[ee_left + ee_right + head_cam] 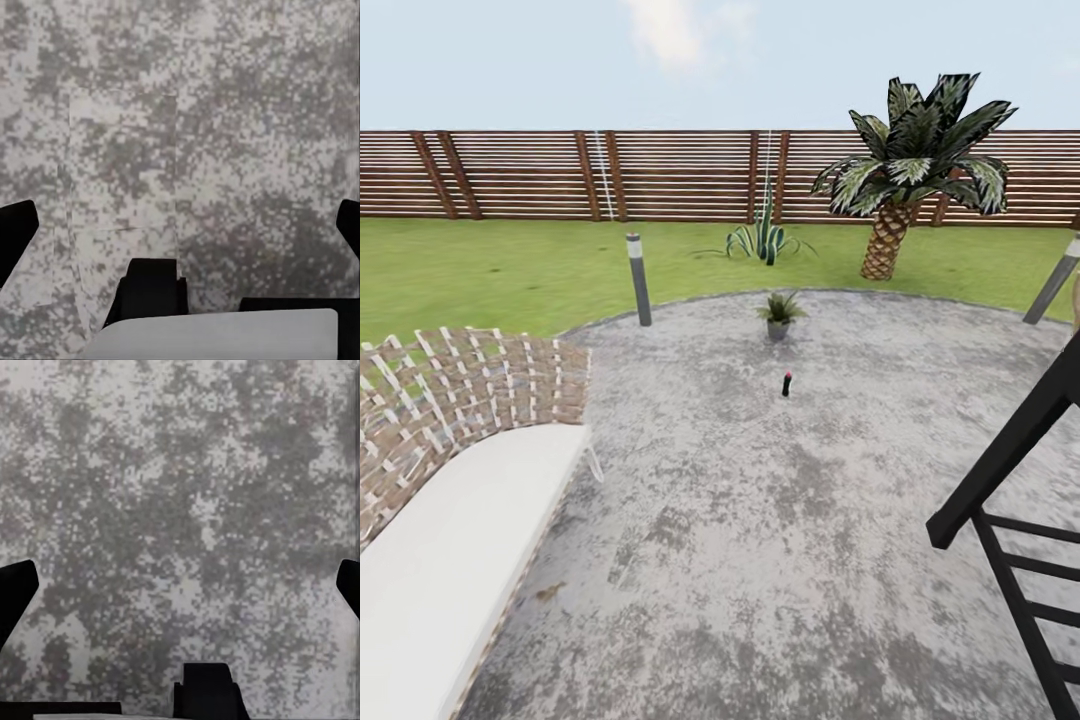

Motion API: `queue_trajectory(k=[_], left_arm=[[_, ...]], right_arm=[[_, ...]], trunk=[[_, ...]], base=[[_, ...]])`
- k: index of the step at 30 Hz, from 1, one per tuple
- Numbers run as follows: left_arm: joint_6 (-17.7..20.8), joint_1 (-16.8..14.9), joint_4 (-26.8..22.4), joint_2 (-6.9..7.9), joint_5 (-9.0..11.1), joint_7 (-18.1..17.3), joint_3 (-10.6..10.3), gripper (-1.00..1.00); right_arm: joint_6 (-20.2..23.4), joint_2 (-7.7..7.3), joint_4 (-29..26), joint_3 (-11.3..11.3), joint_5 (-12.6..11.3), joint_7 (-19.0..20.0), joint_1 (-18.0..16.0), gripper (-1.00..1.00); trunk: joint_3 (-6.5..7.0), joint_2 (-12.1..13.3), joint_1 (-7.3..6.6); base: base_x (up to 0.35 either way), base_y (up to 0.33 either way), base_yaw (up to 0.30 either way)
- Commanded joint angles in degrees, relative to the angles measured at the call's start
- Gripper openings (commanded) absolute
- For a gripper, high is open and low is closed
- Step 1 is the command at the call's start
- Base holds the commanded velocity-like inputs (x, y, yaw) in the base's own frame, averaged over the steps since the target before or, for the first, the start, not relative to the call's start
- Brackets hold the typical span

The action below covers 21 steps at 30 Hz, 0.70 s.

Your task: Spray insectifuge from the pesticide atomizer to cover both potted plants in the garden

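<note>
The pesticide atomizer [787,383], a small dark bottle with a reddish top, stands upright on the grey mottled patio [760,550] of the garden, some way ahead of me. Just beyond it, near the patio's far edge, sits a small potted plant [780,313] with pointed green leaves in a grey pot. My left gripper [180,225] hangs open over bare paving, its dark fingertips [16,232] far apart. My right gripper [180,585] is also open above the paving, with nothing between its fingertips [16,592].
A woven lounge chair with a white cushion [450,520] fills the near left. A black slatted frame [1010,480] stands at the near right. Bollard lamps [639,280] [1055,280] edge the patio. On the lawn are an agave [763,240] and a palm [905,170], with a wooden fence [560,175] behind.
</note>
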Motion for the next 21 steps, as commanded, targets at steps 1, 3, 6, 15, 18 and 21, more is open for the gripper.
queue_trajectory(k=[1,3,6,15,18,21], left_arm=[[-0.01,-0.01,-0.03,0.0,0.09,-0.05,0.03,1.0],[-0.01,-0.01,-0.03,0.0,0.09,-0.05,0.03,1.0],[-0.66,0.64,0.06,-0.42,-0.56,0.13,0.05,1.0],[-1.41,0.86,0.06,-0.42,-0.61,0.1,-0.13,1.0],[-1.41,0.87,0.06,-0.43,-0.61,0.1,-0.18,1.0],[-1.38,0.87,0.06,-0.44,-0.39,0.14,-0.24,1.0]], right_arm=[[-0.11,-0.02,0.0,0.0,-0.05,0.07,-0.01,1.0],[-0.12,0.03,0.01,0.0,0.22,0.12,-0.01,1.0],[-0.28,-0.37,0.2,-0.41,0.37,0.0,0.64,1.0],[0.42,-0.27,0.41,-0.33,0.35,0.63,0.9,1.0],[0.47,-0.18,0.43,-0.46,0.3,0.65,0.89,1.0],[0.49,-0.16,0.47,-0.51,0.29,0.68,0.89,1.0]], trunk=[[-0.04,-0.01,0.02],[-0.04,-0.01,0.02],[-0.04,-0.01,0.02],[-0.05,-0.01,0.02],[-0.05,-0.01,0.02],[-0.05,-0.01,0.02]], base=[[0.295,-0.144,0.0],[0.295,-0.144,0.0],[0.098,-0.048,0.0],[0.0,0.0,0.0],[0.002,0.0,0.0],[0.11,0.0,0.0]])
